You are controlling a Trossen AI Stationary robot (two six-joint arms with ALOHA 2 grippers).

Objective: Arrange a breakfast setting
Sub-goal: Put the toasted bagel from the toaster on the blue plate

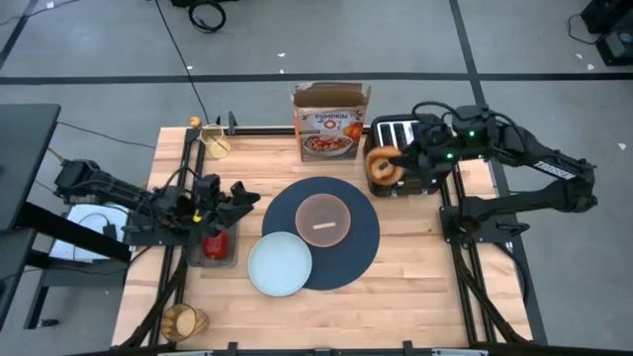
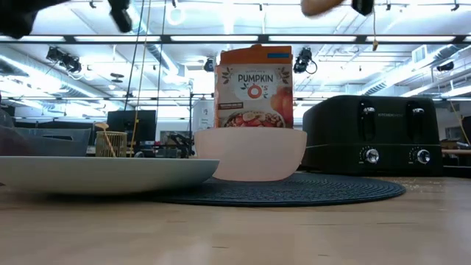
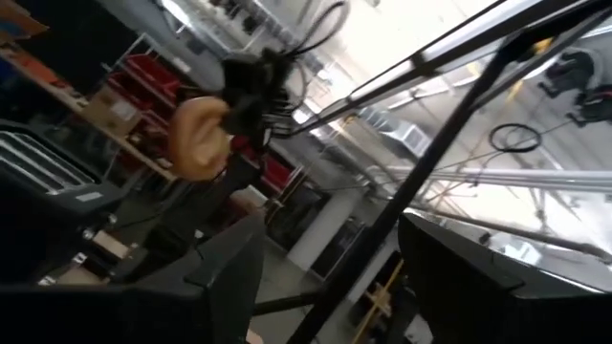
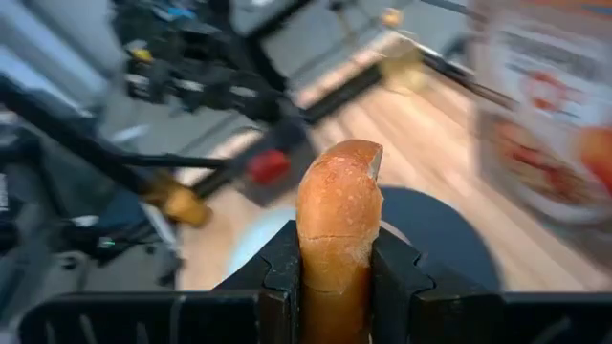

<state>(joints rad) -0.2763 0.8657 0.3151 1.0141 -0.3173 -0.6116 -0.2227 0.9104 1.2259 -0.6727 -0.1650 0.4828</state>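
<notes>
We pinch the bagel [image 4: 337, 239] tight in our right gripper [image 4: 335, 277], above the toaster [image 1: 407, 148], to carry it to the plate [image 1: 280, 264]. Our left gripper [image 1: 240, 198] waits half open, empty, above the red pepper [image 1: 215, 241].

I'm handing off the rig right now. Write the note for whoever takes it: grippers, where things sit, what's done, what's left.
Right gripper: shut on the bagel, held in the air beside the toaster.
Left gripper: open, empty, above the table's left side near the red pepper.
Done: bowl on the placemat; plate overlapping the placemat's edge, still empty.
Left: bagel onto the plate. Red pepper sits in a dark tray at the left; glass lies at the front-left corner.
</notes>
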